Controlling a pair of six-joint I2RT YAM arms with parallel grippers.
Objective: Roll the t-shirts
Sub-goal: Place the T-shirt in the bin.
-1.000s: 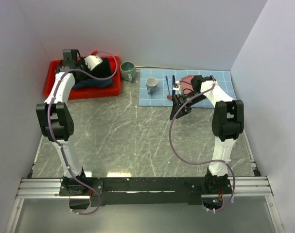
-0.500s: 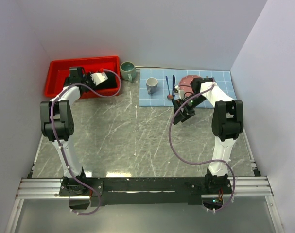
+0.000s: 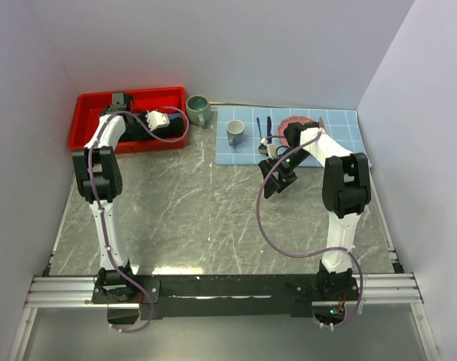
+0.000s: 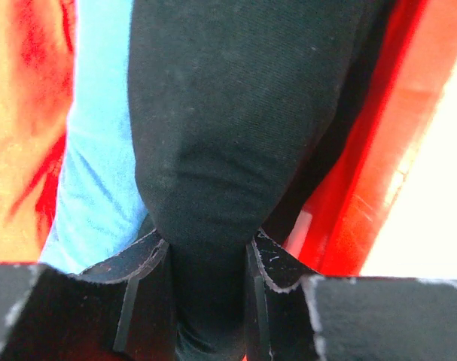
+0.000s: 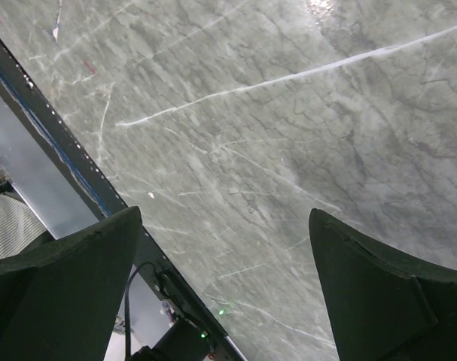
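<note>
My left gripper (image 4: 205, 244) is shut on a fold of the black t-shirt (image 4: 220, 113), which bulges out above the jaws. A blue t-shirt (image 4: 100, 150) lies against the black one on its left. Both sit inside the red bin (image 4: 379, 150). From above, the left gripper (image 3: 175, 119) sits a little right of the middle of the red bin (image 3: 92, 113), and the arm hides most of the cloth. My right gripper (image 3: 275, 183) hangs wide open over the bare marble table, with nothing between its fingers (image 5: 364, 271).
A green mug (image 3: 197, 109) stands just right of the bin. The blue-checked placemat (image 3: 337, 143) at the back right carries a grey mug (image 3: 235, 132), blue utensils (image 3: 266, 129) and a pink plate (image 3: 296, 120). The table's front rail (image 5: 62, 150) shows below the right gripper.
The left arm has lowered over the bin and its gripper has shifted right inside it, still shut on the black cloth. The right gripper has drifted slightly toward the front, off the placemat.
</note>
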